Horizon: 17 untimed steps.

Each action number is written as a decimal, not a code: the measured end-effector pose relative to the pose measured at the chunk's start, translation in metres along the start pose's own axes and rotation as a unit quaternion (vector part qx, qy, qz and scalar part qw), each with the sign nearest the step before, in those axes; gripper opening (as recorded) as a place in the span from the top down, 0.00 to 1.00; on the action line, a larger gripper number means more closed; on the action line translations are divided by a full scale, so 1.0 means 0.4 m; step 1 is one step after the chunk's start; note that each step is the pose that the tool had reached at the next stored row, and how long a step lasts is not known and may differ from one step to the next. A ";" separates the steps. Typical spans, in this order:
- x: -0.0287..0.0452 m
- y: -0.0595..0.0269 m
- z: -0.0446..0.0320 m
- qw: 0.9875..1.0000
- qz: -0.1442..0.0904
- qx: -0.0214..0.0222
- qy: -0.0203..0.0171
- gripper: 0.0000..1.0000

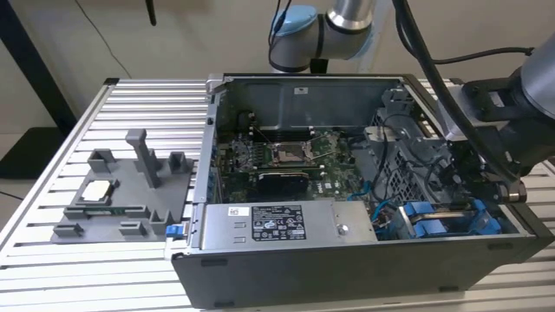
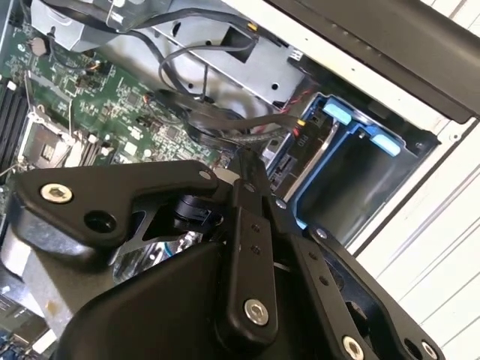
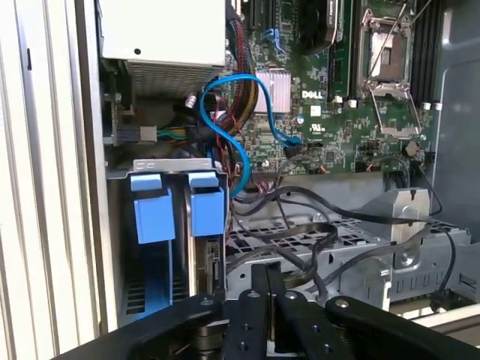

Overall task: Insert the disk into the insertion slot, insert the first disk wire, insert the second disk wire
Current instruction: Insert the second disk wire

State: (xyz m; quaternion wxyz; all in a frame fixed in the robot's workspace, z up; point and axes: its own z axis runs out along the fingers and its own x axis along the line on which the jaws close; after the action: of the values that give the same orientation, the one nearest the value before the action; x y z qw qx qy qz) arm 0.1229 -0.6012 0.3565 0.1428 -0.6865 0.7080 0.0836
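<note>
The disk (image 3: 206, 217) looks already seated in the insertion slot (image 3: 172, 163), and the fingers (image 3: 260, 283), pressed together on nothing visible, hover just beside the loose black wires (image 3: 300, 232), so wire insertion seems in hand, calling for a precise connector grasp.

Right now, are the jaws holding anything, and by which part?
Cannot be told. The gripper sits over the drive cage beside the blue carriers, near loose black cables; no grasped item is visible.

One open computer case (image 1: 347, 273), one motherboard (image 1: 286, 159), one power supply box (image 1: 277, 224), two blue drive carriers (image 3: 154, 214) (image 3: 207, 210), one grey fixture tray (image 1: 121, 195) at centre left.
</note>
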 end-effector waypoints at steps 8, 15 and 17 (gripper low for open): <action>0.028 -0.002 -0.009 1.000 0.001 -0.007 0.019 0.89; 0.035 -0.001 0.001 0.999 0.002 -0.007 0.034 0.89; 0.036 -0.001 0.006 0.999 0.003 -0.006 0.038 0.89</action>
State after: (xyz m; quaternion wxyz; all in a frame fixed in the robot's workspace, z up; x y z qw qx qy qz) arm 0.1234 -0.6140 0.3496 0.1117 -0.6881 0.7143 0.0625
